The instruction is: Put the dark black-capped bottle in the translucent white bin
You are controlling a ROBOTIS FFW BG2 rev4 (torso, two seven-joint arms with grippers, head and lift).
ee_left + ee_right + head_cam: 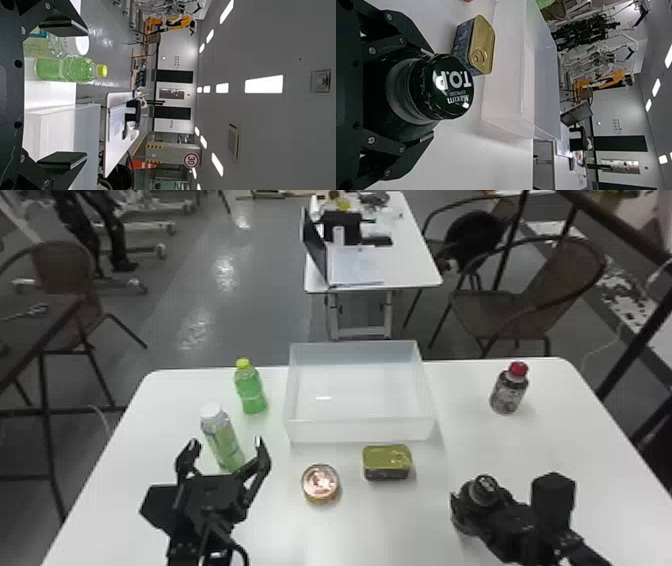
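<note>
The dark black-capped bottle (486, 485) stands at the table's right front, with my right gripper (472, 506) around its body. In the right wrist view the fingers of the right gripper (431, 94) press on both sides of the dark bottle (454, 88) below its cap; part of the body is hidden by them. The translucent white bin (360, 431) sits at the table's back middle, and its wall (506, 79) rises beyond the bottle in that wrist view. My left gripper (226, 443) is parked open at the left front, also in its wrist view (84, 94), holding nothing.
A flat gold-lidded can (386, 462) and a round tin (320, 484) lie in front of the bin. A white-capped bottle (223, 442) stands by the left gripper, a green bottle (251, 392) behind it. A red-capped bottle (508, 392) stands back right.
</note>
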